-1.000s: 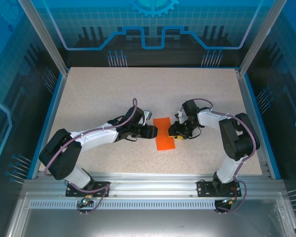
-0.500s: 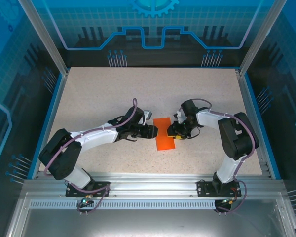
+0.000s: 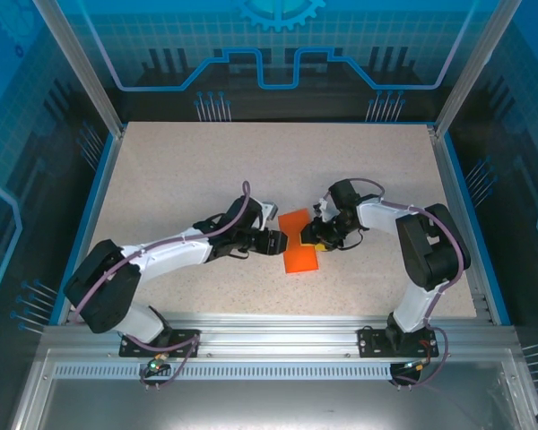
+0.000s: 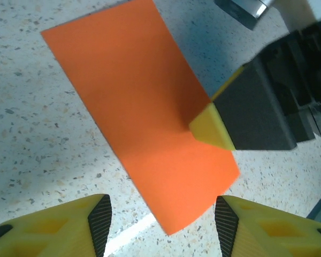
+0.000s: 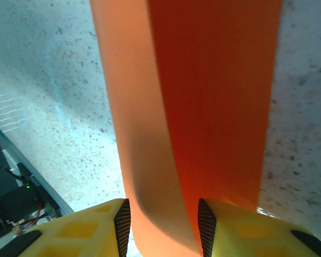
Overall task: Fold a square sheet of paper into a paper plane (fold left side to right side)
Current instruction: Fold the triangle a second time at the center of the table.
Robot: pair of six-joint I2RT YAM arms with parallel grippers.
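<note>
The square sheet of paper (image 3: 298,251) is bright orange and lies folded into a narrow rectangle at the table's middle. My right gripper (image 3: 312,238) comes at it from the right. In the right wrist view only the upper layer of the sheet of paper (image 5: 203,107) curves up between the pads of the right gripper (image 5: 163,222), which is part open around it. In the left wrist view one of its yellow fingertips (image 4: 209,126) rests on the sheet of paper (image 4: 134,96). My left gripper (image 3: 276,242) is at the paper's left edge, and this left gripper (image 4: 163,214) stands open with nothing between its fingers.
The speckled table (image 3: 188,170) is framed by blue rails and clear walls. The two arms meet at its centre, their elbows spreading left and right. An aluminium rail (image 3: 278,336) runs along the near edge.
The left arm has shifted, with its elbow lower and its gripper a little nearer the paper. The right jaws have narrowed slightly on the paper.
</note>
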